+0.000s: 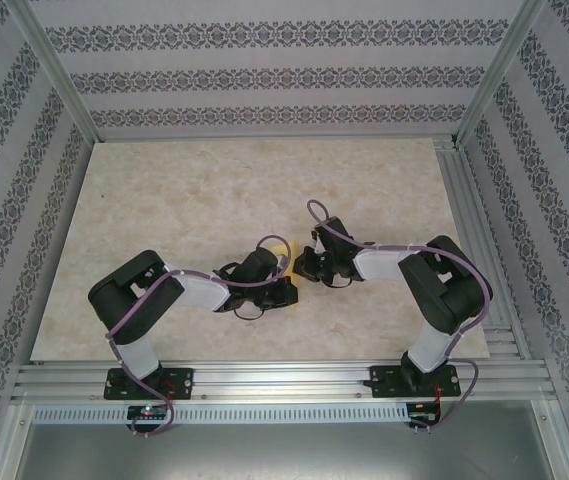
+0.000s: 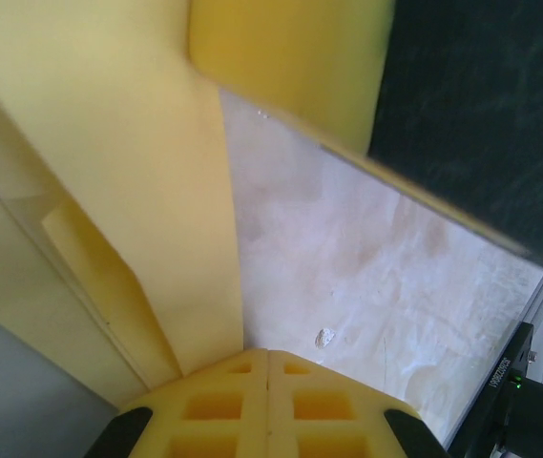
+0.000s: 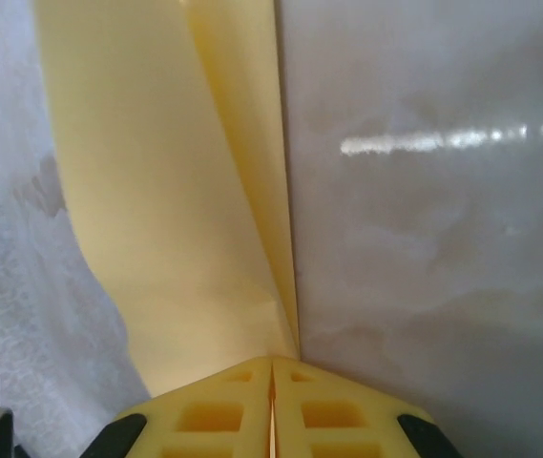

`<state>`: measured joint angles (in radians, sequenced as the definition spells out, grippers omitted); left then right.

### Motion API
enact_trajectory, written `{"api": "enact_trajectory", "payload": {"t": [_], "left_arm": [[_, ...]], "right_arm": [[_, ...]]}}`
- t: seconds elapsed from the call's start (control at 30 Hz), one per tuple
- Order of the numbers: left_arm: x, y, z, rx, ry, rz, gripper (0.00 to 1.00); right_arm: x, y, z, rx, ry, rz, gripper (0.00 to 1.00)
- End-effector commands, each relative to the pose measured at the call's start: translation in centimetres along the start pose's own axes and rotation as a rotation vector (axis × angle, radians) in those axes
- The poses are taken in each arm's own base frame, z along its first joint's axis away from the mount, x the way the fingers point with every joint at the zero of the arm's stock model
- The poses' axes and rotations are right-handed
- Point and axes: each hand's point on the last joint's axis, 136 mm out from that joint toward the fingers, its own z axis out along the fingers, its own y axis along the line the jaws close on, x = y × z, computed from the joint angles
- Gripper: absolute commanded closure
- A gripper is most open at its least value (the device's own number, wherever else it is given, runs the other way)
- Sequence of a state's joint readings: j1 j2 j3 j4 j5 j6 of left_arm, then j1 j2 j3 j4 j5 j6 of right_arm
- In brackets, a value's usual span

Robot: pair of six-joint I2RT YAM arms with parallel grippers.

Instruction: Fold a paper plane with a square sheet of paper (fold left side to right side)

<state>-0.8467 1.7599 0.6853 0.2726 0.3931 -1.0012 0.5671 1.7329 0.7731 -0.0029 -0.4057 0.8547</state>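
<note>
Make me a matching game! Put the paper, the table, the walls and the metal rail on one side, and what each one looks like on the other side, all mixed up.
Column one:
1. sheet of paper
2. table
3. walls
4. metal rail

Column two:
A. shiny silver
B. yellow-orange
C. pale, marble-looking
D. light with dark patterned stripes

Right pairs: 1-B, 2-C, 3-D, 4-A.

Both arms reach inward, left gripper (image 2: 268, 355) and right gripper (image 3: 272, 363) clamped closed, tips near each other
</note>
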Motion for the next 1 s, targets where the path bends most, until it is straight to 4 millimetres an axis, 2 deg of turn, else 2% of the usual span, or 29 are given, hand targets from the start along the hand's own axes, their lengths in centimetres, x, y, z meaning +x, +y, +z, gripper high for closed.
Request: {"api": "enact_trajectory", "payload": {"t": [0.0, 0.3, 0.57, 0.97], "left_arm": [[2.3, 3.7, 0.4, -0.109, 0.059, -0.04, 1.0], [2.3, 3.7, 0.4, -0.107, 0.06, -0.041, 1.0], [2.4, 3.7, 0.3, -0.107, 0.06, -0.043, 1.0], [2.4, 3.7, 0.4, -0.104, 0.062, -0.044, 1.0]], "right_arm": [[-1.8, -0.7, 0.0, 0.068, -0.048, -0.055, 0.91], [-3.7, -1.3, 1.2, 0.083, -0.049, -0.057, 0.91], [-5.9, -1.9, 1.0, 0.107, -0.072, -0.066, 0.91], [-8.8, -1.3, 1.2, 0.106, -0.09, -0.081, 0.9]]}}
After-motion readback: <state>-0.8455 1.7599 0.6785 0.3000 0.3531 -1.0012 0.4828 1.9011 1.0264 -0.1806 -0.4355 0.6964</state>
